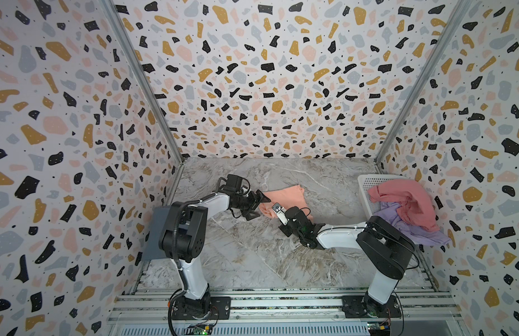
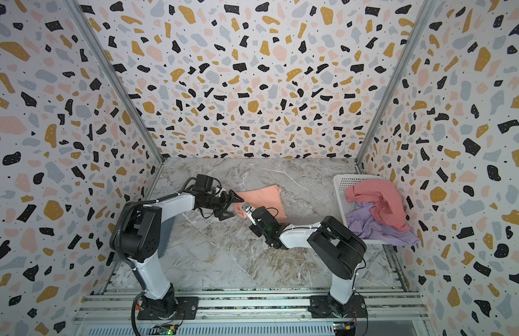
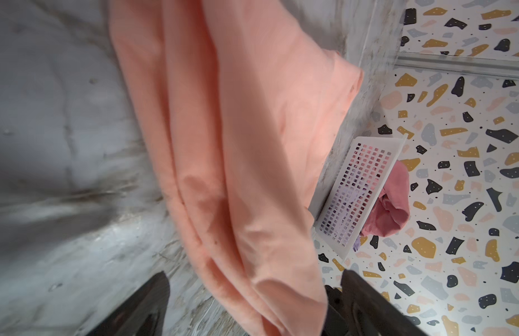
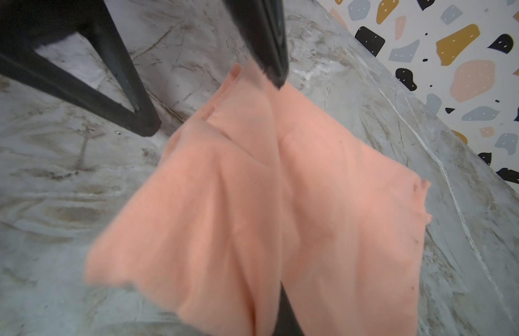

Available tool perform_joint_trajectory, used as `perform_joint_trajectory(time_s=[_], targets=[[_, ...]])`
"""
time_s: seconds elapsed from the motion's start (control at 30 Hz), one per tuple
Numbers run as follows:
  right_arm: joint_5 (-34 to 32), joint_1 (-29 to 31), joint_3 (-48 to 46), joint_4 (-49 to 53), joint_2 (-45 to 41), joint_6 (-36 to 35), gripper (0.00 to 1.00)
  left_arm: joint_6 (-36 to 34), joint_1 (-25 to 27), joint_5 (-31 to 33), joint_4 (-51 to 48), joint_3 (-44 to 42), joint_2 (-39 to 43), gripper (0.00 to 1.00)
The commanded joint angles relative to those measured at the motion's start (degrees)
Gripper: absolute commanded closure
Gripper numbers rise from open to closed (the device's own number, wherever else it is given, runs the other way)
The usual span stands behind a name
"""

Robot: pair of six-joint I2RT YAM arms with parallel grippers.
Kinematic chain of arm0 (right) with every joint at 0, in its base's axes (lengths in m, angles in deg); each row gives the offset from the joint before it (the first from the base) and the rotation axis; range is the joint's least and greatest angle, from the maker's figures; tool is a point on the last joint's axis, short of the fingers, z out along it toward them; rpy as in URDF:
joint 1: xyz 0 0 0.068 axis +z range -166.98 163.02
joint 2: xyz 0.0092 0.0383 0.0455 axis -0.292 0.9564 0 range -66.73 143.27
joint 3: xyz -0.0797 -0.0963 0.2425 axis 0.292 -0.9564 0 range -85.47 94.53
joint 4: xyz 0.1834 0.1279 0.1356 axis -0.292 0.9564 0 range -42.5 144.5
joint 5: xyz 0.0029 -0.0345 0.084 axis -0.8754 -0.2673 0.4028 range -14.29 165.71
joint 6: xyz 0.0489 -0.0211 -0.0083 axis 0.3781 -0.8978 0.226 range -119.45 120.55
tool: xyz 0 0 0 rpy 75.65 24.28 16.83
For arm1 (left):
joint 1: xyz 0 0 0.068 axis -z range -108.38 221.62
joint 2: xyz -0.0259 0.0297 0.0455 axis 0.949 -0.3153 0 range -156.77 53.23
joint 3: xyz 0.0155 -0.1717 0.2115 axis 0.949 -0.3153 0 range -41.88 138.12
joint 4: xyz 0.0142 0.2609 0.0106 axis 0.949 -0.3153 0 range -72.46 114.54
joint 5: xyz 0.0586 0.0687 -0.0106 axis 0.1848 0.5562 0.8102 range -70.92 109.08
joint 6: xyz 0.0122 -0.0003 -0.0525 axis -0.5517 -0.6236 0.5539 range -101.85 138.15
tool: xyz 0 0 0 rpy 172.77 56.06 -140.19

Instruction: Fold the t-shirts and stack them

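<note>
Your left gripper [image 1: 262,207] gapes wide at the left edge of the peach t-shirt [image 1: 290,197], mid-table. Your right gripper [image 1: 275,212] pinches its near-left corner. Open table [image 1: 252,256] lies nearer, and the basket [image 1: 366,183] crowds the right.

The peach tee [image 1: 290,197] lies loosely folded, perhaps lifted; rose tee [image 1: 406,200] drapes over crumpled lavender tee [image 1: 392,216].

A peach-orange cotton t-shirt [image 3: 238,151] runs in long soft folds across the grey marbled tabletop [image 3: 54,116]. Its near end lies between the two black fingers [image 3: 147,308] of the left gripper [image 3: 252,291], which stand wide apart; whether either touches the cloth cannot be told. Beyond it a white perforated plastic basket [image 3: 377,142] sits by the terrazzo-patterned wall [image 3: 462,180], with a dusty-rose t-shirt [image 3: 393,203] spilling over its rim and lavender fabric [image 3: 347,196] showing through its holes.
</note>
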Motion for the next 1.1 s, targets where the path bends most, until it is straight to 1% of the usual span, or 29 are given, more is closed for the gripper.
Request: perform_joint_trajectory(time_s=[0.0,0.13,0.23,0.37,0.43,0.47,0.57,0.67,0.73,0.8,0.87,0.9,1.0,1.07], targets=[[-0.58,0.34,-0.61,-2.35,-4.36,-0.07,0.87,2.98,-0.24,-2.42,-0.14,0.75,-1.51,0.08],[-0.12,0.32,-1.03,-2.59,-5.81,-0.21,0.87,6.95,0.29,-3.06,3.12,0.1,-2.55,0.08],[0.45,0.49,-1.04,-2.63,-5.62,-0.12,0.87,11.27,1.07,-4.45,7.92,-0.59,-2.6,0.12],[0.61,1.69,-1.36,-2.96,-4.73,-0.9,0.87,15.96,1.19,-4.68,13.48,-1.1,-2.12,0.18],[0.51,2.31,-1.46,-2.91,-4.52,-0.98,0.87,19.35,1.7,-4.59,17.05,-0.49,-3.15,0.19],[0.44,2.69,-1.49,-2.9,-4.51,-1.23,0.87,19.98,2.01,-4.74,17.89,0.11,-3.78,0.19],[-0.18,3.46,-1.58,-3.19,-4.86,-1.61,0.87,19.0,3.48,-4.77,15.89,1.45,-5.57,0.17],[-0.1,3.76,-1.67,-3.13,-4.8,-1.96,0.87,19.87,3.99,-4.76,16.98,-0.24,-5.78,0.17],[-0.53,4.12,-2.08,-3.48,-4.69,-2.58,0.87,20.88,3.95,-4.99,18.71,-1.43,-5.42,0.19],[-1.28,4.12,-2.24,-3.37,-4.64,-2.13,0.87,20.36,3.93,-4.87,18.26,-1.86,-5.03,0.22],[-2.01,3.91,-2.23,-3.19,-4.51,-1.24,0.87,18.38,3.94,-4.03,15.24,-1.88,-4.55,0.27],[-2.07,3.6,-2.24,-3.19,-4.58,-0.58,0.87,16.6,3.92,-3.31,13.03,-1.75,-4.28,0.28],[-1.42,2.67,-1.85,-2.53,-4.6,1.03,0.87,11.9,3.96,-1.97,8.46,-1.77,-3.58,0.36],[-1.33,2.54,-1.84,-2.49,-4.51,1.28,0.87,11.31,3.99,-2.22,8.94,-2.86,-3.1,0.35]])
